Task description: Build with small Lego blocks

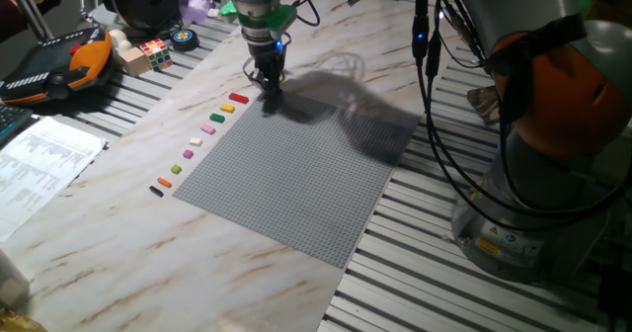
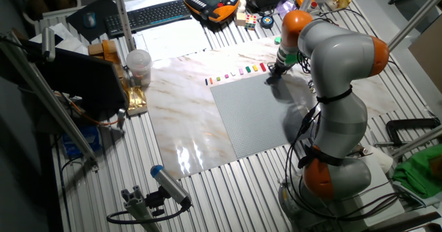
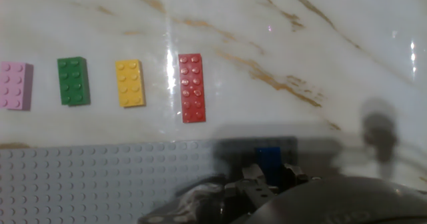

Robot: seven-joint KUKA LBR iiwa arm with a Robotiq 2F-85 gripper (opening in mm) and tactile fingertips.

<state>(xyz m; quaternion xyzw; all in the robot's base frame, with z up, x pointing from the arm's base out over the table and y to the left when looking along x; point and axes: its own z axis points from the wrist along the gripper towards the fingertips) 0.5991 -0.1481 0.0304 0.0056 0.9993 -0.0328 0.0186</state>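
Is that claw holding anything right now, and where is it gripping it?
Apparently yes: a small blue Lego block sits between the claw's fingertips, over the grey baseplate's corner. Which faces they pinch cannot be told.

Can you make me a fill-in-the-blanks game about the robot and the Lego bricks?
1. The brick beside the red brick is ____.
2. The baseplate is coloured ____.
3. The gripper holds a ____ brick.
4. The pink brick lies next to the ____ brick.

Missing words: yellow, grey, blue, green

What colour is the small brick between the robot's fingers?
Blue: the small rectangular plastic brick in the gripper, clearest in hand view.
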